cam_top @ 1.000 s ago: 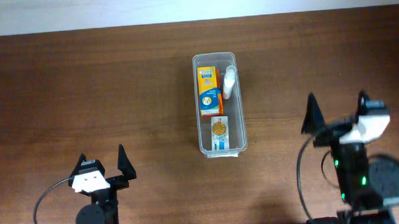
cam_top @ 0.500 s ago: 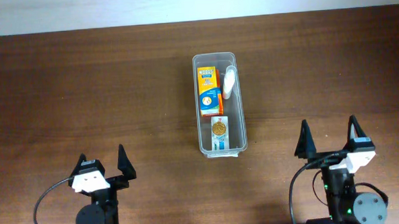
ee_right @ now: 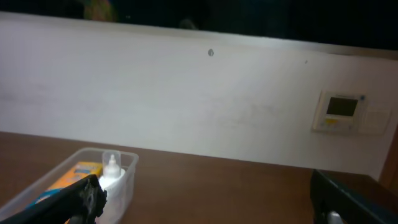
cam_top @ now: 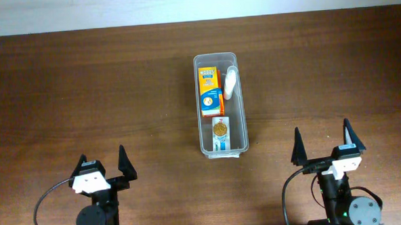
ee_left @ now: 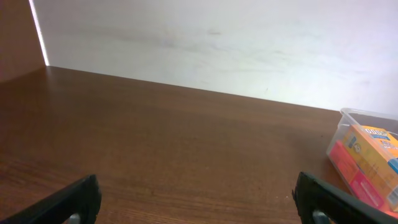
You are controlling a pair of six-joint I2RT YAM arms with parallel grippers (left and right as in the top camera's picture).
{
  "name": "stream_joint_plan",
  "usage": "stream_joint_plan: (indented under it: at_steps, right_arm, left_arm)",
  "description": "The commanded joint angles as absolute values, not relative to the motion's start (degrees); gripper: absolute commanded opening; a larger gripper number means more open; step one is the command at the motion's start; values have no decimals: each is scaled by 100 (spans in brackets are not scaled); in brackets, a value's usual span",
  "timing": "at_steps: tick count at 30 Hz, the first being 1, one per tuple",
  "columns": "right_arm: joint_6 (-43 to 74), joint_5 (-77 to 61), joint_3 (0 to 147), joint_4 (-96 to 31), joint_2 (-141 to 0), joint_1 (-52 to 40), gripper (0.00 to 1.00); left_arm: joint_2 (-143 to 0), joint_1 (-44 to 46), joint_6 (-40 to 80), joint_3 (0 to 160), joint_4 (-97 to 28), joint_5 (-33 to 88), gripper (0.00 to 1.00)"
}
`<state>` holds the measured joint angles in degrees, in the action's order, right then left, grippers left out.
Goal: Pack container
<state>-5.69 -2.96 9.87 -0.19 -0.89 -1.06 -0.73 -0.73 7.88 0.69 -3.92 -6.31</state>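
At centre, container [cam_top: 215, 55] holding orange box [cam_top: 210, 90], white bottle [cam_top: 231, 82], left gripper [cam_top: 102, 161], right gripper [cam_top: 324, 141] — both splayed, empty.

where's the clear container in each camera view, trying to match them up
Overhead: the container stands just right of centre, its long side running up the picture.
Left wrist: the container is cut off by the right edge, low in the picture.
Right wrist: the container is in the bottom left corner.
Shared landmark: the orange box inside it shows in all three views.
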Motion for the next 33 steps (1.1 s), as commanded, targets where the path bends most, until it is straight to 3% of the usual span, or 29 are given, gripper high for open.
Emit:
stream_joint_plan:
  at_steps: [1,10,22,33]
  right_arm:
    - [-707,-388,687,71,-19,-113,98]
    - [-707,-388,27,506,-19,-113,98]
    - [-705,-388,32,-432,-19,-113,98]
    - [-707,-283,32,-427,-19,-113,98]
  left_arm:
    - [-30,-91,696,49,-397,-692,99]
    - [-30,-91,696,49,-397,-692,99]
    - [-30,-91,696,49,-397,-690,99]
    - [-30,-91,696,49,-397,-690,99]
